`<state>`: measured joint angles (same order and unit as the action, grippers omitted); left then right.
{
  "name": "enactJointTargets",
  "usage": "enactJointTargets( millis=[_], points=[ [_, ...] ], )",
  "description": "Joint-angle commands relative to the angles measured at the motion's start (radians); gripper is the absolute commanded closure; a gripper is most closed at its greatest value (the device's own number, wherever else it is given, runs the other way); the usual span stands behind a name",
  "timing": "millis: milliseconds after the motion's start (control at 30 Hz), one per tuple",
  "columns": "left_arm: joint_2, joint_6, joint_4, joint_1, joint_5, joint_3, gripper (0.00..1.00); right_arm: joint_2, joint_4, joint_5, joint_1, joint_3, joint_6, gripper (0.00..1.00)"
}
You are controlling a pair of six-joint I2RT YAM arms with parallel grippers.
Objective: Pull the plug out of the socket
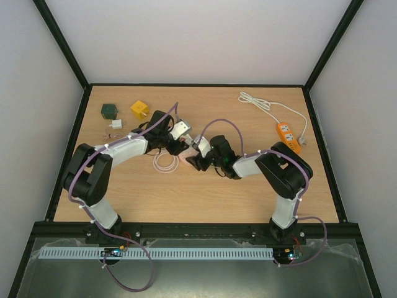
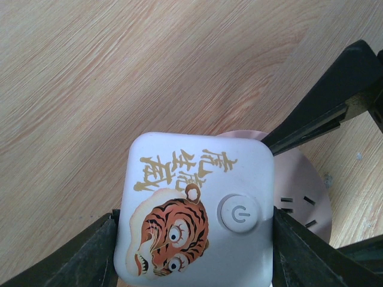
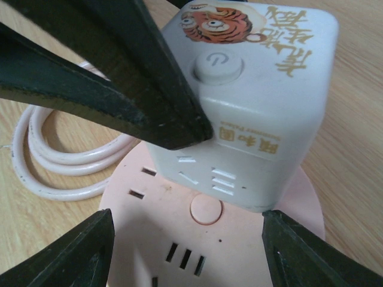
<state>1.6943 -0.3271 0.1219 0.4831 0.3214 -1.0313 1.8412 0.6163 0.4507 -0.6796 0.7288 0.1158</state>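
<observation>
The plug (image 2: 197, 209) is a white cube with a tiger picture and a power button, standing on the round pink socket (image 2: 299, 191). My left gripper (image 2: 194, 245) is shut on the plug, one finger pressed against each side. In the right wrist view the plug (image 3: 257, 89) sits at the far side of the socket (image 3: 197, 239), with the left gripper's black fingers (image 3: 119, 78) beside it. My right gripper (image 3: 191, 251) has its fingers against the socket's rim on both sides. From above, the two grippers (image 1: 180, 148) (image 1: 195, 162) meet mid-table and hide the socket.
The socket's pink cable (image 1: 164, 162) lies coiled just left of the grippers. A yellow cube (image 1: 139, 109), a green cube (image 1: 110, 111) and a small white adapter (image 1: 115, 124) sit at the back left. An orange power strip (image 1: 285, 131) with a white cord (image 1: 267, 105) lies at the back right.
</observation>
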Motion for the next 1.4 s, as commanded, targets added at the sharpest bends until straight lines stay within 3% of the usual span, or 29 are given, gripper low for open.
enactJointTargets(
  millis=[0,200,367,500,667,867,1100,1367],
  points=[
    [-0.031,-0.005,0.012,0.015,0.133,-0.040,0.92,0.077,-0.107,-0.078,-0.003,0.002,-0.016,0.36],
    [-0.069,0.026,-0.007,0.020,0.230,-0.041,0.94,0.106,-0.141,-0.084,-0.003,0.018,-0.031,0.39],
    [-0.158,-0.113,-0.098,0.099,0.014,0.065,0.95,0.124,-0.161,-0.092,-0.003,0.029,-0.027,0.40],
    [-0.139,-0.098,-0.074,0.081,-0.060,0.046,0.98,0.129,-0.166,-0.088,-0.001,0.029,-0.022,0.40],
    [-0.143,-0.013,-0.055,-0.025,0.142,0.020,0.98,0.131,-0.169,-0.086,-0.001,0.027,-0.016,0.40],
    [-0.126,0.021,-0.046,-0.121,0.175,-0.005,0.97,0.115,-0.171,-0.078,-0.001,0.030,-0.008,0.40],
    [0.063,0.116,0.025,-0.348,0.343,-0.157,0.95,0.078,-0.187,-0.054,-0.001,0.047,0.011,0.38],
    [0.253,0.209,0.043,-0.486,0.480,-0.287,0.93,0.059,-0.234,-0.051,0.003,0.062,0.014,0.38]
  ],
)
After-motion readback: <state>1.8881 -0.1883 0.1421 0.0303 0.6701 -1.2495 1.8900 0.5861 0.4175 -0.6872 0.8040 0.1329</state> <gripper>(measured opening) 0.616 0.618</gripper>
